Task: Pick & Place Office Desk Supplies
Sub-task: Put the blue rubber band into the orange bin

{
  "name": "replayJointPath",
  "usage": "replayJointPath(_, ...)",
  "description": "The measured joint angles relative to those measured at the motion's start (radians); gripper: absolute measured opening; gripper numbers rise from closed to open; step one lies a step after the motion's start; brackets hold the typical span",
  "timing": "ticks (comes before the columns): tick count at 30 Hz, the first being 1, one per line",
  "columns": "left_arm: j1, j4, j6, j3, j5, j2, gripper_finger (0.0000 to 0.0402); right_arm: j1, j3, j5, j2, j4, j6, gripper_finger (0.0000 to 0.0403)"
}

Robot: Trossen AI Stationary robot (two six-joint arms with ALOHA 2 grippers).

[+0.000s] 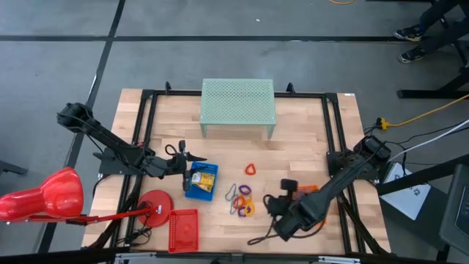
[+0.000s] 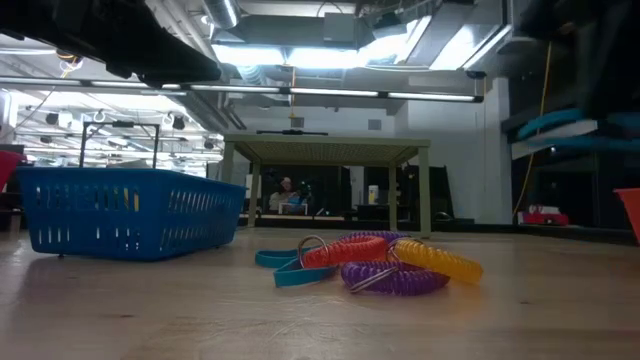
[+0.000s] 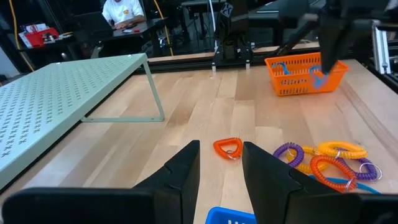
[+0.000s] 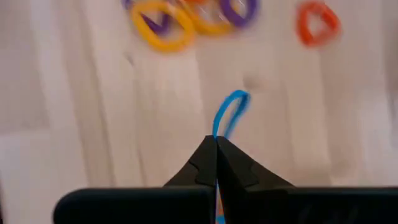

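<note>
Coiled yellow, purple, orange and pink loops (image 1: 242, 199) lie in a heap on the wood at mid-table. A single orange-red loop (image 1: 250, 169) lies apart from them, farther back. Yellow-and-black clips (image 1: 205, 178) sit in the blue tray (image 1: 192, 192). My left gripper (image 3: 221, 168) is open and hovers beside the blue tray, pointing at the orange-red loop (image 3: 227, 147). My right gripper (image 4: 216, 144) is shut on a thin blue loop (image 4: 229, 112), close to the heap and next to the orange tray (image 1: 308, 189). My right gripper pinches the thin blue loop by its near end (image 4: 217, 129) between the two fingertips. The rest of the loop sticks out ahead of the fingers. It looks lifted clear of the wood below.
A pale green mesh shelf (image 1: 238, 108) stands at the far side. The red tray (image 1: 183, 228) and the red lamp (image 1: 51, 196) with its round base (image 1: 154, 202) are at the near left. Black frame rails (image 1: 333, 132) run along both sides. The orange tray (image 3: 305, 74) holds blue loops.
</note>
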Motion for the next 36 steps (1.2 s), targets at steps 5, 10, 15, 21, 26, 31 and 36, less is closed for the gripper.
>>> replayJointPath(5, 0.000, 0.000, 0.000, 0.000, 0.000, 0.000, 0.0118, 0.064, 0.000, 0.001, -0.019, -0.172, 0.189, 0.0000)
replayJointPath(10, 0.000, 0.000, 0.000, 0.000, 0.000, 0.000, 0.0118, 0.133, 0.000, -0.011, -0.020, -0.202, 0.337, 0.0000)
replayJointPath(15, 0.000, 0.000, -0.001, 0.000, 0.018, 0.000, 0.0118, 0.194, -0.014, -0.009, -0.020, -0.227, 0.474, 0.0000)
replayJointPath(21, 0.000, 0.000, -0.008, 0.000, 0.021, 0.000, 0.0118, 0.252, -0.122, -0.081, -0.019, -0.204, 0.623, 0.0000)
replayJointPath(26, 0.000, 0.001, -0.008, 0.000, 0.021, 0.000, 0.0118, 0.279, -0.191, -0.130, -0.019, -0.173, 0.687, 0.0000)
replayJointPath(31, 0.000, 0.005, -0.008, 0.000, 0.021, 0.000, 0.0118, 0.285, -0.220, -0.129, -0.019, -0.179, 0.735, 0.0024)
replayJointPath(36, 0.000, 0.005, -0.008, 0.000, 0.024, 0.000, 0.0118, 0.285, -0.235, -0.131, -0.019, -0.179, 0.782, 0.0091)
